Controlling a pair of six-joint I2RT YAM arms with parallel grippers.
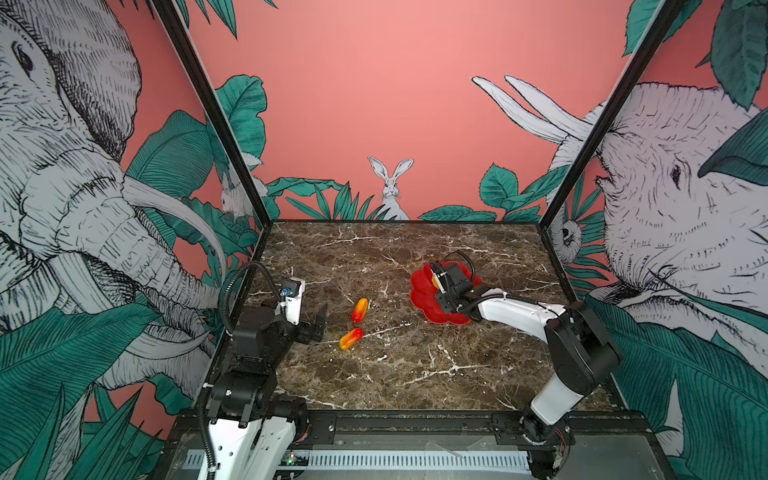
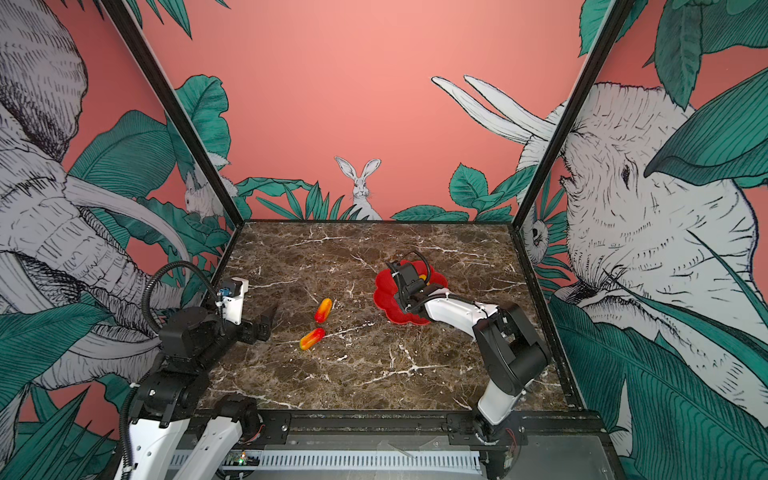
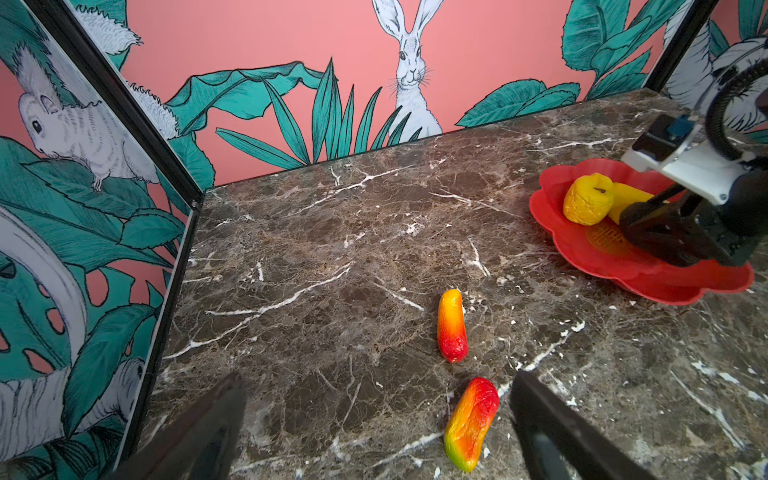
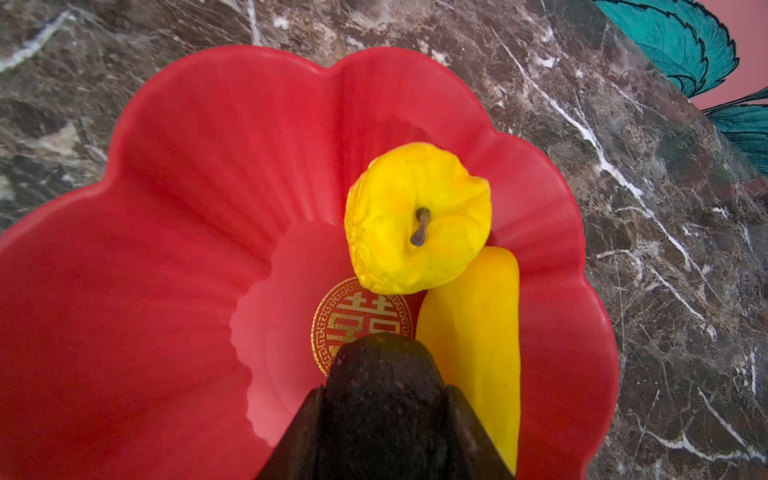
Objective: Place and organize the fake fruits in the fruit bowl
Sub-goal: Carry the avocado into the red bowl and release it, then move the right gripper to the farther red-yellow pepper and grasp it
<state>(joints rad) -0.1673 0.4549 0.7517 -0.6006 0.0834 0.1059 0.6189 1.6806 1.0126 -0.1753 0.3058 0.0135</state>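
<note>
Marble table (image 1: 415,374) held it all. At the left, the left claw (image 3: 376,378) stood wide and empty. Just right of it lay the near oblong (image 1: 350,338), with the far oblong (image 1: 360,310) close by but apart, both on bare table. Further right sat the red bowl (image 4: 187,208), where the round fruit (image 4: 415,216) touched the yellow oval (image 4: 473,345). The right claw (image 4: 384,415) gripped the black oval (image 4: 380,361) over the bowl's gold emblem (image 4: 357,316).

Robot lab booth: jungle-print walls (image 1: 374,104), marble tabletop (image 1: 395,374)
</note>
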